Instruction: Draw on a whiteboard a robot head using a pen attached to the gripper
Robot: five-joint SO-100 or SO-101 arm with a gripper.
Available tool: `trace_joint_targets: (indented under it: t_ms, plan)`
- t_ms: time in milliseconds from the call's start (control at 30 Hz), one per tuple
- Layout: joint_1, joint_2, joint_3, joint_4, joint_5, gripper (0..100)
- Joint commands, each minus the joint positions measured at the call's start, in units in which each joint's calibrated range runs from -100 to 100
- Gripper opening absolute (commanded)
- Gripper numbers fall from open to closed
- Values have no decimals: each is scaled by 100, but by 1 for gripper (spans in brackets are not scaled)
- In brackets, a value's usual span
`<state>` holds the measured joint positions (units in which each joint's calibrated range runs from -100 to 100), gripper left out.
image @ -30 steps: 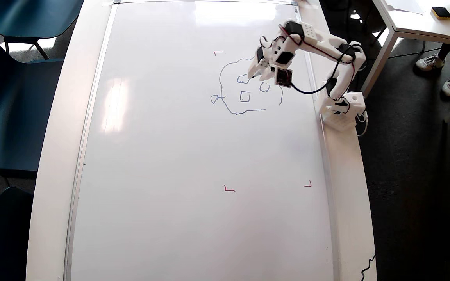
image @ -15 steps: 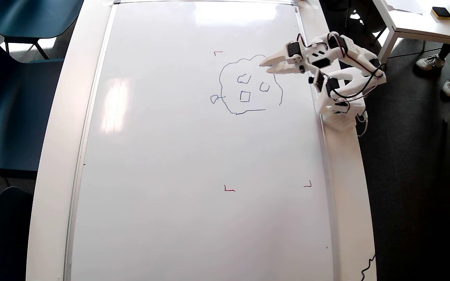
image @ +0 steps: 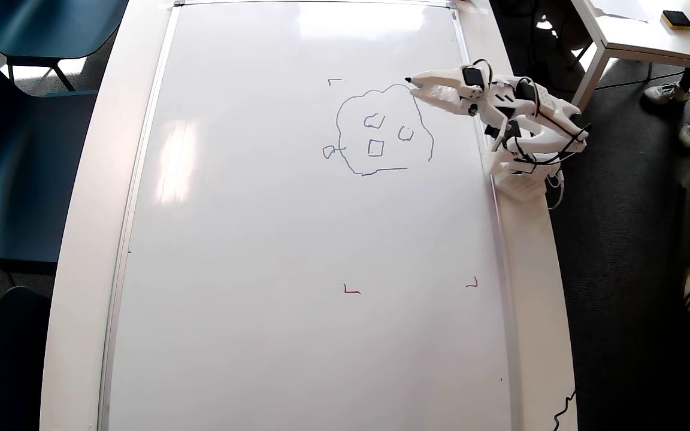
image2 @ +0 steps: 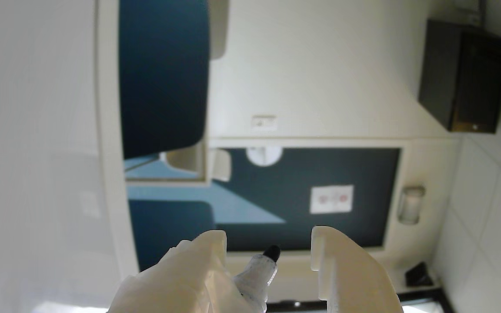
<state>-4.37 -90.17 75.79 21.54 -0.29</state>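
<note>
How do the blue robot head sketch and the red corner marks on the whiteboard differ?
The robot head is a dark-blue, wobbly rounded outline enclosing three small squarish shapes; each red corner mark is a short open angle enclosing nothing. The head sits by the pincer; the lower marks lie far from it. Both are thin lines on the whiteboard.

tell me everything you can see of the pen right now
The pen is a slim marker with a translucent whitish barrel and a dark rounded tip. In the wrist view it sits against the left finger of the tool, apart from the right finger, tip pointing forward between them. In the overhead view its dark tip pokes out beyond the tool at the top right edge of the drawn head; it does not touch the whiteboard.
</note>
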Motion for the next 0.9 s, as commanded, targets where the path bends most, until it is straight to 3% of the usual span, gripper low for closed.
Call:
trace_joint_targets:
  t_ms: [0, 167, 333, 367, 633, 667, 867]
  plan:
    - [6, -387, 24, -329, -41, 13]
    - [-45, -899, 742, -2032, -228, 13]
    - [-16, -882, 1695, -4821, -352, 13]
    - [-16, -882, 1949, -5837, -352, 13]
    - [-75, -874, 2294, -9009, -325, 12]
    - [-75, -874, 2358, -9860, -352, 12]
    - [-67, -865, 2358, -11702, -325, 12]
